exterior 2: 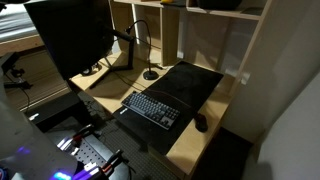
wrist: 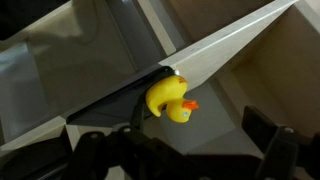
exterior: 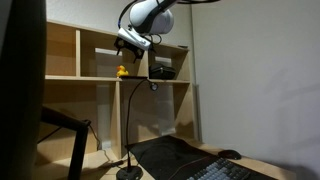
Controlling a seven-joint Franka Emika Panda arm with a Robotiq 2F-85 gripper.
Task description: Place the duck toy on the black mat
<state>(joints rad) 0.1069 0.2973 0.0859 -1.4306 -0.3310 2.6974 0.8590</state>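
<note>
An exterior view is sitting low at desk level, tilting up past the black mat (exterior: 165, 155) toward the shelf unit (exterior: 90, 77). An exterior view is hanging high, looking steeply down on the keyboard (exterior 2: 150, 108) at frame centre. Both are sharing mat, keyboard and lamp (exterior 2: 150, 73). The wrist view is closing in tight on the duck toy (wrist: 168, 100), with the shelf edge crossing diagonally.

No readable text, labels, brands or numbers anywhere.

White glossy rounded arm (exterior: 152, 14); black gripper (wrist: 180, 152).
</note>
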